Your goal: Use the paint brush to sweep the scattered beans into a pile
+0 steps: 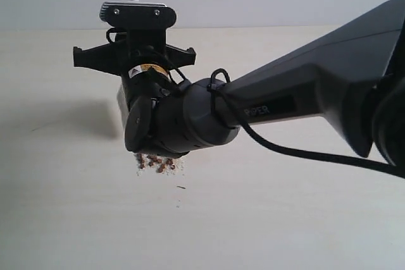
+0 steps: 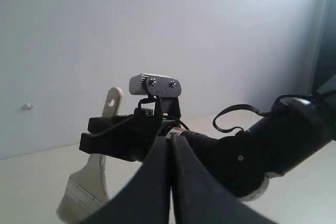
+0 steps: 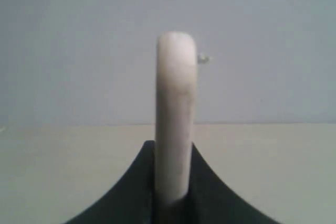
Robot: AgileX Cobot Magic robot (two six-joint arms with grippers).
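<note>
Beans [image 1: 157, 164]: small reddish-brown cluster mixed with white grains [image 1: 178, 166], mid-counter [image 1: 76, 219], well clear of the far edge. Most of the patch is hidden under the right arm [image 1: 304, 93], which reaches across above it, so the full extent can't be told.

Paint brush [image 2: 94, 177]: held handle-up and bristles-down, slightly tilted in the left wrist view. Handle end with its hole points up toward the wall [image 2: 79, 35]. Whether the bristles touch the counter can't be told.

Right end effector [image 3: 173, 153]: closed onto the brush handle, fingers [image 3: 210, 192] snug on both flat sides, handle seen edge-on.

Left end effector [image 2: 170, 148]: fully closed, fingers pressed together with nothing between them, off the counter and looking toward the right arm and brush.
</note>
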